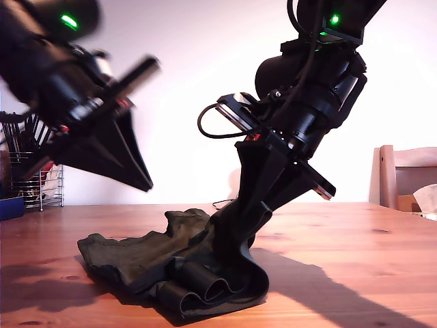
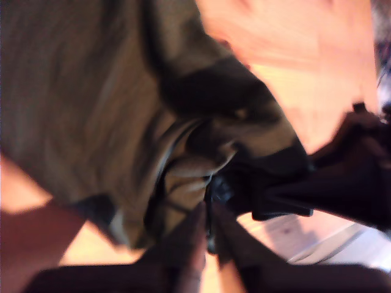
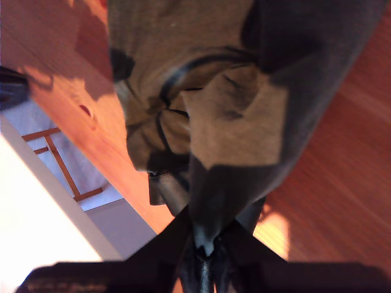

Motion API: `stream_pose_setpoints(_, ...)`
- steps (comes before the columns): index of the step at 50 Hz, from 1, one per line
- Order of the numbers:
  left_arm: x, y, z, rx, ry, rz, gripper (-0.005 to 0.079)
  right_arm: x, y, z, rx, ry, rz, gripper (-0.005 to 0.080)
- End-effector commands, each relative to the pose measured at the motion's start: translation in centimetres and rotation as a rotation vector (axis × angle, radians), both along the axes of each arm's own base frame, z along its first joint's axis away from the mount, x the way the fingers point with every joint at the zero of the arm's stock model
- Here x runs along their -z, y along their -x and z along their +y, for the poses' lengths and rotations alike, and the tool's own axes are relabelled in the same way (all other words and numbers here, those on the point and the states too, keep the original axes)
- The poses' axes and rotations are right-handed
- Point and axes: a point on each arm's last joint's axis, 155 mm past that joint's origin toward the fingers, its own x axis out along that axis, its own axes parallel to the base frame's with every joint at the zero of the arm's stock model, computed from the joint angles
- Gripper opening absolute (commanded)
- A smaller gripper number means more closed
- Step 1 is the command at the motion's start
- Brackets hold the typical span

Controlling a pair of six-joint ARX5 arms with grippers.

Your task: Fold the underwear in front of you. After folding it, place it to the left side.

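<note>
— Wooden table (image 1: 355, 239), and where was the underwear (image 1: 147, 263) on it?

— Heaped near the middle of the exterior view, dark green-black, with its near edge rolled into loose folds. One part of the cloth rose off the heap in a taut strip.

— Rose to what?

— To my second gripper (image 1: 240, 220), which stood over the heap towards the exterior view's right. Its jaws were clamped on that strip (the second wrist view showed the cloth running straight into the fingertips).

— And the other?

— My first gripper (image 1: 145, 183) hung above the table towards the exterior view's left, blurred, clear of the garment, which lay below and beside it. Its fingers (image 2: 194, 235) were pressed together with nothing between them.
</note>
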Motion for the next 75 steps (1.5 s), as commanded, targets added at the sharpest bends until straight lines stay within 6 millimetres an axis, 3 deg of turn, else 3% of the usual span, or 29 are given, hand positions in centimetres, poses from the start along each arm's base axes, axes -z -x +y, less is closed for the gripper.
stream_pose_setpoints(1, 0.8, 1.1, -0.4, -0.028, 0.031, 0.047, 0.0201, 0.4, 0.5, 0.2, -0.020, -0.003, 0.005, -0.0012)
stream_pose_setpoints(5, 1.2, 1.7, -0.6, -0.067, 0.043, 0.081, 0.0328, 0.4, 0.4, 0.2, -0.020, -0.006, 0.001, -0.0011)
stream_pose_setpoints(9, 1.9, 2.5, -0.8, -0.088, 0.031, 0.109, 0.0380, 0.4, 0.3, 0.3, -0.020, -0.008, -0.002, -0.0011)
stream_pose_setpoints(22, 2.8, 4.3, -2.1, -0.152, 0.077, 0.185, 0.0380, 0.3, 0.1, 0.4, -0.023, -0.015, -0.016, -0.0011)
stream_pose_setpoints(32, 4.1, 5.1, -1.8, -0.188, 0.071, 0.210, 0.0380, 0.3, 0.0, 0.5, -0.023, -0.016, -0.017, -0.0011)
stream_pose_setpoints(57, 5.5, 5.0, -1.5, -0.313, 0.149, 0.170, 0.0380, 0.2, 0.2, 0.6, -0.028, -0.029, -0.013, -0.0012)
stream_pose_setpoints(69, 5.8, 5.5, -2.9, -0.236, 0.188, 0.171, 0.0369, -0.1, 0.4, 1.0, -0.035, -0.056, 0.001, -0.0012)
stream_pose_setpoints(75, 6.8, 5.7, -2.5, -0.256, 0.157, 0.195, 0.0355, -0.1, 0.5, 1.0, -0.041, -0.056, -0.001, -0.0011)
